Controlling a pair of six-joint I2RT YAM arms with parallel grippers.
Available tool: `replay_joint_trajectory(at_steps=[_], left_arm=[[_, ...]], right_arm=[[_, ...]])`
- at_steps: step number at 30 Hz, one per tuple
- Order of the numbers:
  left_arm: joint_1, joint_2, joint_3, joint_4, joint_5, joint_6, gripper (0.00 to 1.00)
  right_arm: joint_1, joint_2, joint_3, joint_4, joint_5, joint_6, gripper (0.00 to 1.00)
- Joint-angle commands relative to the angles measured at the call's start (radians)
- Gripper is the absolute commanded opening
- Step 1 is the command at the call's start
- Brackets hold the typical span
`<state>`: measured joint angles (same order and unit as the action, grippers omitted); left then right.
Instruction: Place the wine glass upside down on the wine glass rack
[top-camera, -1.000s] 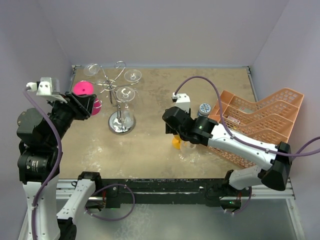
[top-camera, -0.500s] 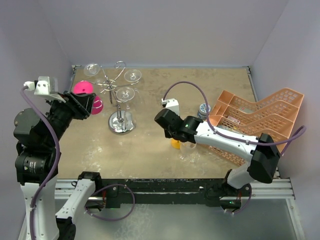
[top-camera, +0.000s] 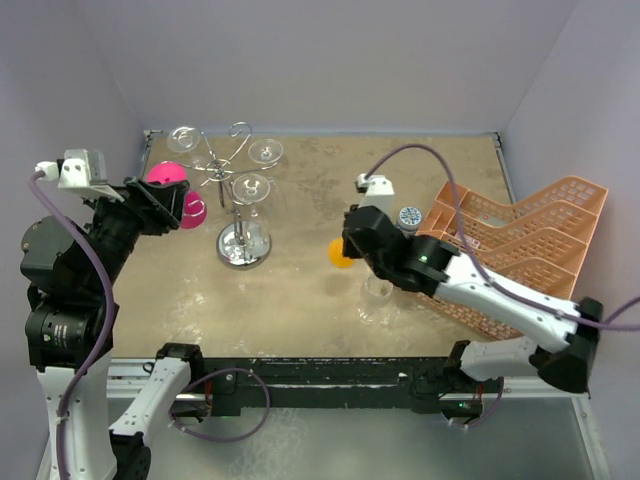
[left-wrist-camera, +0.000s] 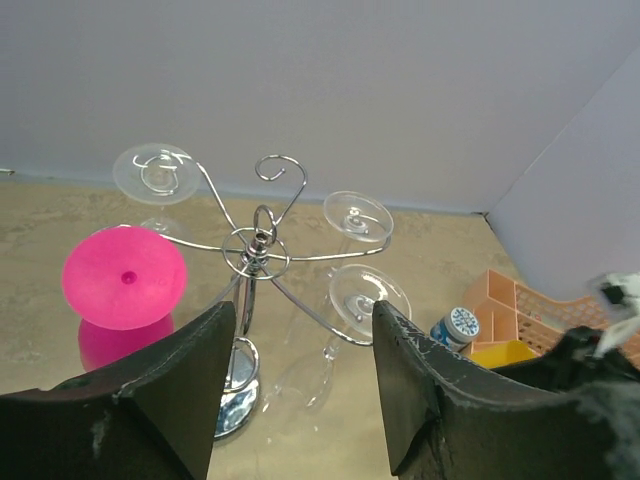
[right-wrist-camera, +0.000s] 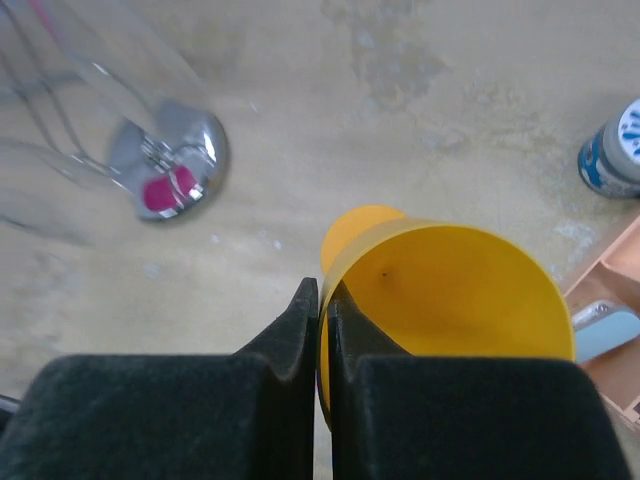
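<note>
The rack (top-camera: 243, 250) carries a pink glass (top-camera: 167, 179) and three clear glasses (top-camera: 250, 187), feet up; the crate (top-camera: 562, 190), right of the rack, holds a pale item (right-wrist-camera: 603, 332). The yellow wine glass (right-wrist-camera: 450, 290) is right of the rack, its rim pinched by the right gripper (right-wrist-camera: 322, 292), jaws closed on it; the left gripper (left-wrist-camera: 302, 315) hovers left of the rack, jaws spread.

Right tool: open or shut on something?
The right tool is shut on the yellow wine glass: fingers pinch the bowl's rim, one inside, one outside.
</note>
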<state>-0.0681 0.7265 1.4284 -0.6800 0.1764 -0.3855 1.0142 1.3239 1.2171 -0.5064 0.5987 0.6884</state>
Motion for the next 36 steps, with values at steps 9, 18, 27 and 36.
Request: replay_joint_trajectory(at_steps=[9, 18, 27, 36], left_arm=[[-0.006, 0.058, 0.057, 0.103, 0.092, -0.159, 0.56], [-0.006, 0.207, -0.064, 0.403, 0.317, -0.583, 0.56], [-0.099, 0.268, -0.142, 0.667, 0.286, -0.823, 0.51], [-0.428, 0.355, -0.15, 0.704, 0.045, -0.787, 0.49]], right_arm=[[-0.002, -0.435, -0.127, 0.342, 0.156, 0.078, 0.0], [-0.002, -0.495, -0.151, 0.673, 0.166, 0.013, 0.0], [-0.002, -0.446, -0.127, 0.915, 0.089, 0.018, 0.0], [-0.002, -0.373, -0.071, 0.963, 0.078, 0.097, 0.0]])
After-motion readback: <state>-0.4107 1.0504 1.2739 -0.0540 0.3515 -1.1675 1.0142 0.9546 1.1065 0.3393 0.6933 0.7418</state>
